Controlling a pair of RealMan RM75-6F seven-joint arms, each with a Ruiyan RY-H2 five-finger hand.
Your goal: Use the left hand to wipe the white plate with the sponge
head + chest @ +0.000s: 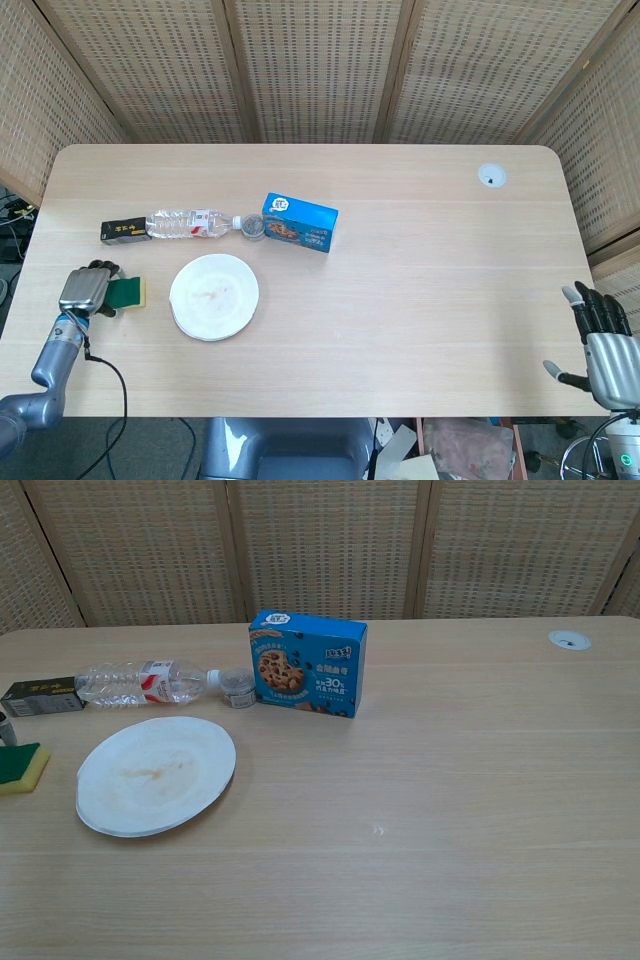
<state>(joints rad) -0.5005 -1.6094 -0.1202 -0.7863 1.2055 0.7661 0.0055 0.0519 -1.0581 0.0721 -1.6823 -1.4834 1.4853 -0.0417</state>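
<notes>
Here the left hand (86,290) sits at the near-left edge of the bench (420,260), over the left end of the sponge (127,292), which lies flat just left of the white plate (214,296) with a narrow strip of wood between them. From the head view the fingers look curled down onto the sponge, but the back of the hand hides the contact, so I cannot tell whether they are gripping it or only resting on it; the chest view shows only a sliver of the hand at the frame edge beside the green-and-yellow sponge. The right hand (605,345) hangs at the near-right corner, fingers spread and holding nothing.

The plate carries a faint brownish smear near its middle, so the wiping itself is not yet done.

The main risk is a shallow hold: the hand covers only one end of the sponge, and a lift from there could let it pivot or drop. Dragging it sideways instead could catch the plate rim and shove the light plate toward the water bottle (190,223) and the cookie box (299,223) behind it. Pressing hard while wiping could also make the plate skate, since nothing braces it.
</notes>
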